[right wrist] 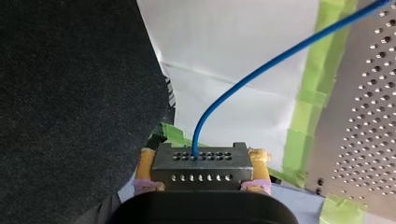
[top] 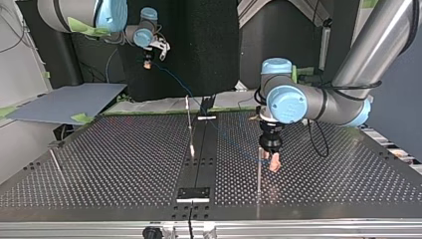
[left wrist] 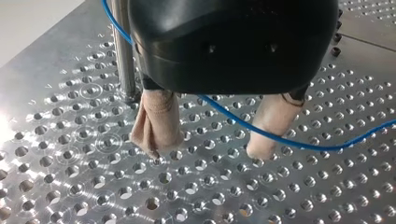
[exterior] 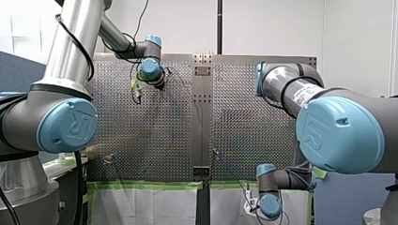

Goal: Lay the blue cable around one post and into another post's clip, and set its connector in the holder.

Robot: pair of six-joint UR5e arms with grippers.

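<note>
Connector [right wrist: 200, 165] clamped in your right tool [right wrist: 203, 161], blue cable [right wrist: 261, 70] leading out of it. Your left tool [left wrist: 207, 149] stands apart, tips at surface [left wrist: 93, 186] beside post [left wrist: 123, 56], cable crossing between fingers.

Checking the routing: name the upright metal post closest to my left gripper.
The thin metal post beside my left beige-padded gripper, at the top view's right; the other posts stand further left.

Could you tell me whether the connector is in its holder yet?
Not yet: the connector sits clamped in my right gripper, beyond the table.
</note>
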